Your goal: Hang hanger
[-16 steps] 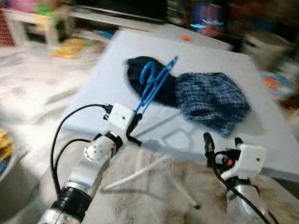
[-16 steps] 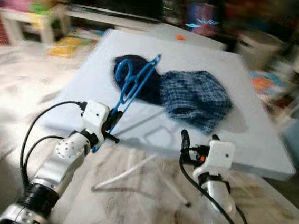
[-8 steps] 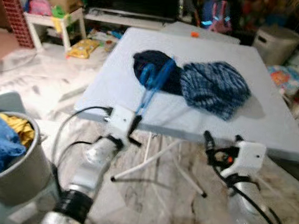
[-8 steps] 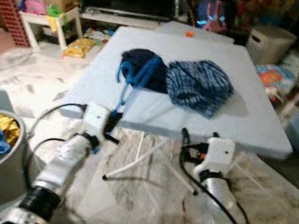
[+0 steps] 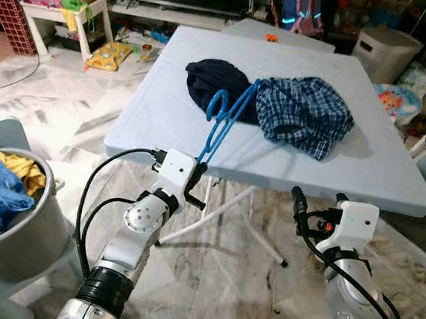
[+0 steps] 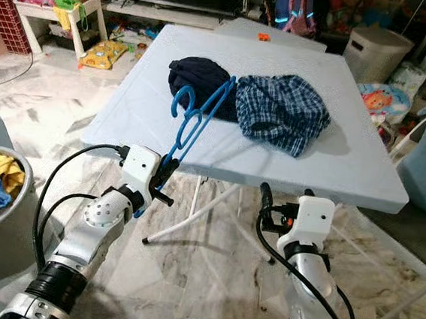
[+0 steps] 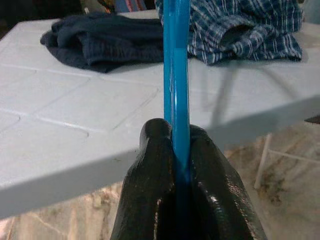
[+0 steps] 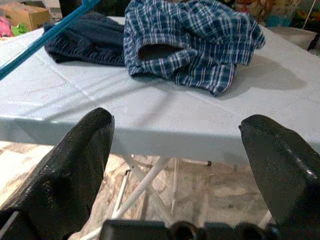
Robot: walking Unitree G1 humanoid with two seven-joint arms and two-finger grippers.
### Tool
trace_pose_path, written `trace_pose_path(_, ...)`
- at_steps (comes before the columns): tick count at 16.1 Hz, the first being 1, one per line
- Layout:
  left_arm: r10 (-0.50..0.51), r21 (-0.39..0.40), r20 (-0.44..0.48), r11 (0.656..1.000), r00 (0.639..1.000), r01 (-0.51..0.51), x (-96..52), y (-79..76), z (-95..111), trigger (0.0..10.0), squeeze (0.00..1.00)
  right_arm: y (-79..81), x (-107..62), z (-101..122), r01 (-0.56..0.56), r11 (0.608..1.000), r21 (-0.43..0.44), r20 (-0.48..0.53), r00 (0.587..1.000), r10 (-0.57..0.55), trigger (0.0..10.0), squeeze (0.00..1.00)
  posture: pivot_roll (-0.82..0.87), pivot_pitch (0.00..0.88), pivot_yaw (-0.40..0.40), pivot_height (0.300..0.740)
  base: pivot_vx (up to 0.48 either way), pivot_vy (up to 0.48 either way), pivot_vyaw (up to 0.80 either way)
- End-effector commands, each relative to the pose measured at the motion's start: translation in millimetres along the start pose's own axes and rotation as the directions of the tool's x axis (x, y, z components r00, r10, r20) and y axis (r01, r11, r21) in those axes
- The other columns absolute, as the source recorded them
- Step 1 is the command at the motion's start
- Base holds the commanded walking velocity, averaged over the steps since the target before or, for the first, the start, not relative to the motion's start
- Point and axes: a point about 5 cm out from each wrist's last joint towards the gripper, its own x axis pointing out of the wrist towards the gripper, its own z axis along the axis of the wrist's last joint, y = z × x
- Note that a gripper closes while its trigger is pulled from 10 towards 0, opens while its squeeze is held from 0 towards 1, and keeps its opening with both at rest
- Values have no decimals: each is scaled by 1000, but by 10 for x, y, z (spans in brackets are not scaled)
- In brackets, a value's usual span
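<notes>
A blue plastic hanger (image 5: 222, 124) sticks up and forward from my left gripper (image 5: 194, 182), which is shut on its lower end just in front of the white folding table (image 5: 164, 121). In the left wrist view the two black fingers (image 7: 150, 165) squeeze the hanger's bar (image 7: 176, 75). The hook end hovers over a dark navy garment (image 5: 213, 80). A blue plaid garment (image 5: 304, 112) lies beside it on the table. My right gripper (image 5: 318, 203) is open, low in front of the table's near edge, with nothing between its fingers (image 8: 75, 160).
A grey bin (image 5: 10, 223) holding blue and yellow clothes stands at my left. The table's white crossed legs (image 5: 222, 221) reach down to the marble floor. Clutter, a small white side table (image 5: 61, 13) and a white container (image 5: 378, 51) lie beyond the table.
The camera has steadied and pulled back, and the blur is gone. Both arms hold the same poses, the hanger still gripped on the left.
</notes>
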Motion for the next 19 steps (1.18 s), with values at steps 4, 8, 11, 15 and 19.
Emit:
trace_pose_path(4,-14,3,-3,1000,1000,14,6,-24,0,10000,0,-13,17,-9,5,1000,-4,-15,1000,-5,10000,0,86,0,-43,740,-285,0,0)
trace_pose_path(8,-20,6,-6,1000,1000,20,4,-38,-9,10000,0,-19,23,-16,4,1000,-9,-22,1000,-4,10000,0,85,0,-44,740,-284,0,0)
trace_pose_path(11,-25,10,-5,1000,1000,25,6,-44,-12,10000,0,-13,25,-30,2,1000,-11,-29,1000,-2,10000,0,84,0,-43,740,-267,0,0)
trace_pose_path(15,-31,11,-5,999,1000,31,9,-47,-20,10000,0,-9,32,-34,-3,1000,-14,-34,999,2,10000,0,85,0,-44,740,-202,0,0)
trace_pose_path(19,-55,14,-26,998,998,55,15,-64,-58,10000,0,9,50,-49,-18,999,-44,-51,999,15,10000,0,89,0,-45,740,0,0,0)
